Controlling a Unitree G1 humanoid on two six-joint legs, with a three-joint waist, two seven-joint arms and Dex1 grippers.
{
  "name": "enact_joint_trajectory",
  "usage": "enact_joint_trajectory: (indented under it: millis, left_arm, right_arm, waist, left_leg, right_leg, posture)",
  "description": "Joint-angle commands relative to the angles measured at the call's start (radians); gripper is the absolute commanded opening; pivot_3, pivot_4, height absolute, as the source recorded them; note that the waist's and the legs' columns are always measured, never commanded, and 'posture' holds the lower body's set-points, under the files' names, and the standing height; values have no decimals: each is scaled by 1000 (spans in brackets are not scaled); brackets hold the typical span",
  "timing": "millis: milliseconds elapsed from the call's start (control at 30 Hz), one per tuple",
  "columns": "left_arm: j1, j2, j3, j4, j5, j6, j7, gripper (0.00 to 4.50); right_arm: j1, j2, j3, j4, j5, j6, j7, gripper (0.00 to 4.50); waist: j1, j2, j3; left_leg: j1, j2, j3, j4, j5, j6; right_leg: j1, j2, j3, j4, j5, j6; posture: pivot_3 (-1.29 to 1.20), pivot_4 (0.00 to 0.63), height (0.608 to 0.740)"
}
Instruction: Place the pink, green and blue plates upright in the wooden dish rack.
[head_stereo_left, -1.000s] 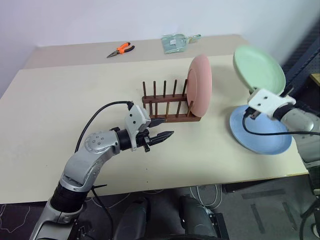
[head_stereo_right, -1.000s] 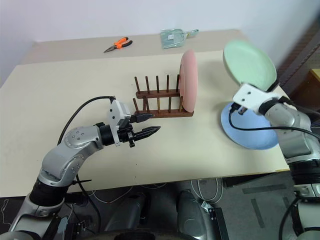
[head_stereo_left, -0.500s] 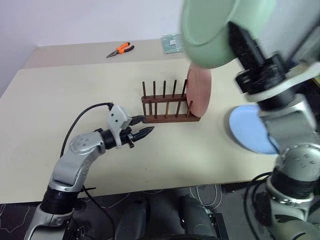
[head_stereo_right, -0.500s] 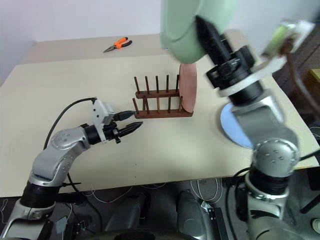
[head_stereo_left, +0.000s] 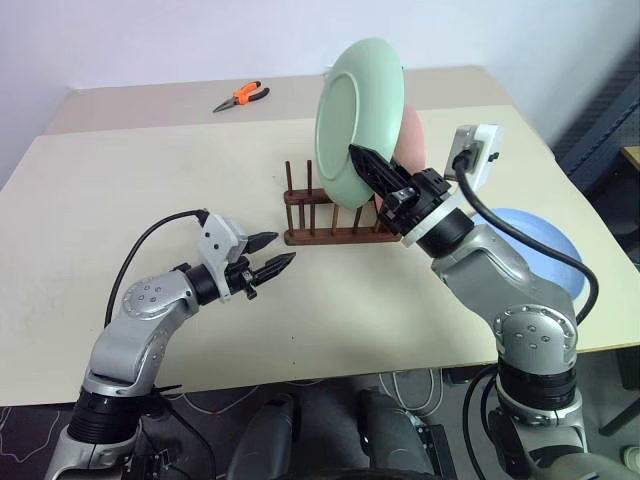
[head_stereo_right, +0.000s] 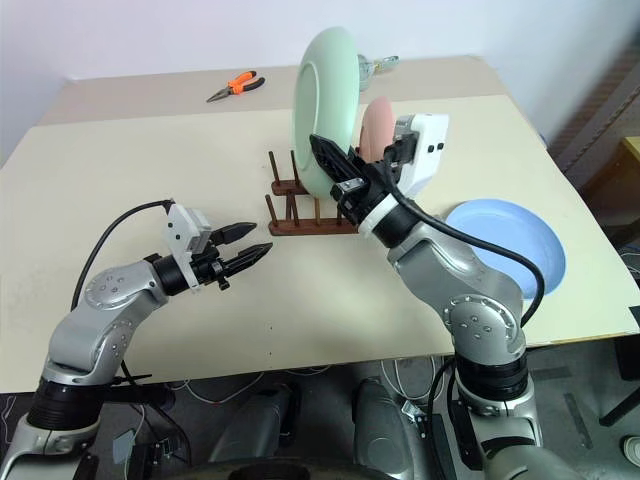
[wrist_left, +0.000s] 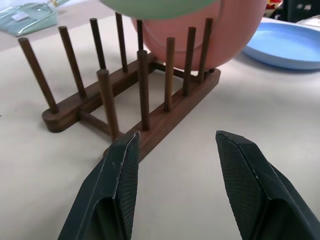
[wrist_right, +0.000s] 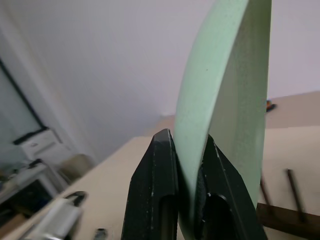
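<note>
The green plate (head_stereo_left: 358, 120) stands on edge in the air just above the wooden dish rack (head_stereo_left: 330, 235), and my right gripper (head_stereo_left: 375, 175) is shut on its lower rim. The pink plate (head_stereo_left: 410, 135) stands upright in the rack's right end slot, partly hidden behind the green one. The blue plate (head_stereo_right: 505, 245) lies flat on the table to the right of the rack. My left gripper (head_stereo_left: 283, 249) hovers open and empty just left of the rack's near rail, pointing at it; its fingers (wrist_left: 120, 170) frame the rack's pegs.
Orange pliers (head_stereo_left: 241, 97) lie at the back of the table, and a clear packet (wrist_left: 25, 12) lies behind the rack. The cream table (head_stereo_left: 120, 190) is wide on the left. Its front edge runs just below both arms.
My right arm has swung the green plate from the far right, over the blue plate, to above the rack. The left gripper has drawn back leftward from the rack, still open.
</note>
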Motion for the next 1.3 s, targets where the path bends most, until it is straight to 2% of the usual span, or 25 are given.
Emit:
enact_joint_trajectory:
  millis: [33, 200, 300, 467, 533, 633, 700, 767, 833, 900, 1033, 1133, 1233, 1300]
  left_arm:
    - [-3, -1, 2, -43, -16, 3, -2, 2446]
    - [-11, -9, -12, -44, -12, 5, 1, 2446]
    - [-12, -12, -15, -45, -10, 7, 2, 2446]
    - [-11, -12, -20, -48, -10, 10, 6, 2446]
    - [-11, -13, -21, -49, -10, 11, 7, 2446]
    - [-9, -14, -24, -53, -10, 14, 8, 2446]
    - [-10, -14, -25, -53, -9, 14, 8, 2446]
    - [-14, -14, -31, -52, -9, 16, 5, 2446]
    - [-22, -15, -43, -45, -9, 16, -5, 2446]
    - [-32, -14, -60, -36, -2, 12, -20, 2446]
    - [-56, -21, -85, -17, 1, 6, -37, 2446]
    - [-79, -35, -104, -6, 3, 3, -45, 2446]
    - [-96, -43, -115, 6, 6, 0, -49, 2446]
    - [-101, -46, -117, 11, 8, -1, -52, 2446]
  right_arm:
    - [-16, 3, 9, 3, -70, 13, -2, 43]
    - [-19, 12, 16, 28, -88, 77, 4, 43]
    - [-29, 15, 14, 37, -117, 90, 12, 1247]
    - [-67, -24, 35, 29, -230, 72, 70, 3817]
    - [-88, -62, 37, 19, -278, 56, 123, 3817]
    - [-130, -220, 15, -13, -394, -25, 283, 3817]
    - [-137, -277, -72, -3, -363, -48, 350, 3817]
    - [-111, -362, -260, 66, -291, -27, 402, 3817]
    - [-19, -438, -388, 136, -308, -5, 440, 3817]
    - [127, -488, -431, 163, -360, -11, 498, 3817]
    - [377, -539, -355, 117, -463, -12, 568, 3817]
    - [470, -488, -270, 97, -539, -16, 526, 3817]
    - [492, -436, -183, 147, -645, 12, 443, 3817]
    - [491, -411, -149, 192, -700, 37, 400, 3291]
  waist:
    - [0, 0, 0]
    - [1, 0, 0]
    - [0, 0, 0]
    - [0, 0, 0]
    - [0, 0, 0]
    - [4, 0, 0]
    - [4, 0, 0]
    - [6, 0, 0]
    - [14, -2, -1]
    - [24, -4, -2]
    - [17, -1, -2]
    - [3, 1, -2]
    - [0, 1, -2]
    - [2, 1, -2]
  left_leg:
    - [0, 0, 0, 0, 0, 0]
    - [0, 0, 0, 0, 0, 0]
    - [0, 0, 0, 0, 0, 0]
    - [0, 0, 0, 0, 0, 0]
    - [0, 0, 0, 0, 0, 0]
    - [0, 0, 1, 1, 0, 0]
    - [-1, -1, 1, 1, 0, 0]
    - [-2, 0, 1, 1, 0, 0]
    - [-2, -1, 1, 2, 0, 0]
    - [-2, -1, 3, 2, 0, 1]
    - [-1, 0, 6, 2, -1, 1]
    - [-1, 1, 9, 4, -1, 1]
    - [-1, 1, 9, 7, -1, 1]
    - [-1, 1, 10, 8, -1, 1]
  right_leg:
    - [0, 0, 0, 0, 0, 0]
    - [0, 0, 0, 0, 0, 0]
    - [0, 0, 0, 0, 0, 0]
    - [0, 0, 0, 0, 0, 0]
    - [0, 0, 0, 0, 0, 0]
    - [0, 0, 0, 0, 0, 0]
    - [0, 0, -1, -1, 0, 0]
    - [1, 0, -1, -1, 0, 1]
    - [1, -1, -1, -2, 0, 1]
    - [2, -1, -2, -2, 0, 0]
    - [2, -1, -1, -1, 0, 0]
    - [1, -1, 1, 0, -1, -3]
    - [2, 0, 1, 1, -1, -3]
    - [2, 0, 1, 1, -1, -3]
  posture:
    - [0, 150, 740]
    - [0, 150, 740]
    - [0, 150, 740]
    - [0, 150, 740]
    - [0, 150, 740]
    - [0, 150, 740]
    - [0, 150, 740]
    - [0, 150, 740]
    - [0, 150, 740]
    - [0, 150, 740]
    - [0, 150, 740]
    - [0, 150, 740]
    - [0, 150, 740]
    - [0, 150, 740]
